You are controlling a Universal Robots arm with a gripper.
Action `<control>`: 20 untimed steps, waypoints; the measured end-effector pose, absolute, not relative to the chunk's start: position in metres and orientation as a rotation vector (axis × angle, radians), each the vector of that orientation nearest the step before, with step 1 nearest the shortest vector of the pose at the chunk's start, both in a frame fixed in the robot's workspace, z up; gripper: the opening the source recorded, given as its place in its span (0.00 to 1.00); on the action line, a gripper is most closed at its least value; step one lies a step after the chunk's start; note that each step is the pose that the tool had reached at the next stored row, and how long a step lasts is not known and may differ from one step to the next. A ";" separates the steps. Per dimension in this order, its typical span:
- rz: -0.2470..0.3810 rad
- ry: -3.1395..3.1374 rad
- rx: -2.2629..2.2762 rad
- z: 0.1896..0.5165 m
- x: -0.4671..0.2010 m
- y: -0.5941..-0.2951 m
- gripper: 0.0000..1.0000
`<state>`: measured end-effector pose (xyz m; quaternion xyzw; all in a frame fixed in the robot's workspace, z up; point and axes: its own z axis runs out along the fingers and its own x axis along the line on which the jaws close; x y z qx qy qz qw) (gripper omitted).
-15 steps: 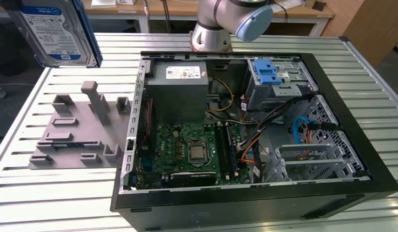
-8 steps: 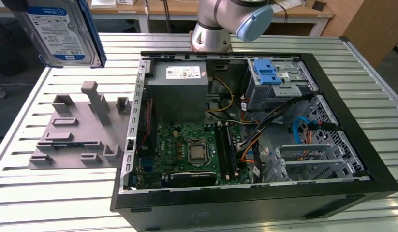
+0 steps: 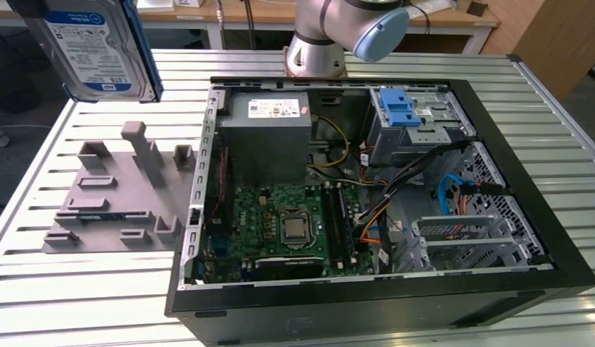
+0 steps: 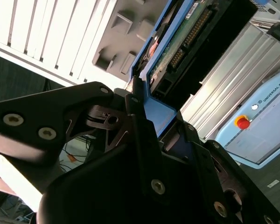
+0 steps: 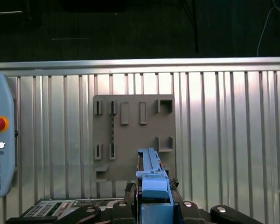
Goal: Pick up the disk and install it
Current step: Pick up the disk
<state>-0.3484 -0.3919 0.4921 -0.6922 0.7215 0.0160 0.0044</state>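
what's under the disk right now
The disk, held in the gripper, hangs above the grey slotted fixture on the slatted table. One pair of slots holds a thin memory stick, and the others that show look empty; the part of the fixture beneath the disk and gripper is covered.

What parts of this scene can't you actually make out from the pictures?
Disk, exterior view: upper end cut off by the top edge.
Disk, first wrist view: edge-on, so its faces are hidden.
Disk, second wrist view: gripped end hidden behind the gripper.
Drive cage, exterior view: inside hidden by its own walls.
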 end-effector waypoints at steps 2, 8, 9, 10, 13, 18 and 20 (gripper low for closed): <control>0.050 2.260 -2.169 0.492 -0.348 -0.394 0.36; 0.050 2.260 -2.169 0.492 -0.347 -0.403 0.36; 0.050 2.260 -2.169 0.492 -0.347 -0.405 0.36; 0.050 2.260 -2.169 0.492 -0.347 -0.407 0.36; 0.050 2.260 -2.169 0.492 -0.345 -0.413 0.36; 0.050 2.260 -2.169 0.492 -0.336 -0.417 0.36; 0.050 2.260 -2.169 0.491 -0.332 -0.419 0.36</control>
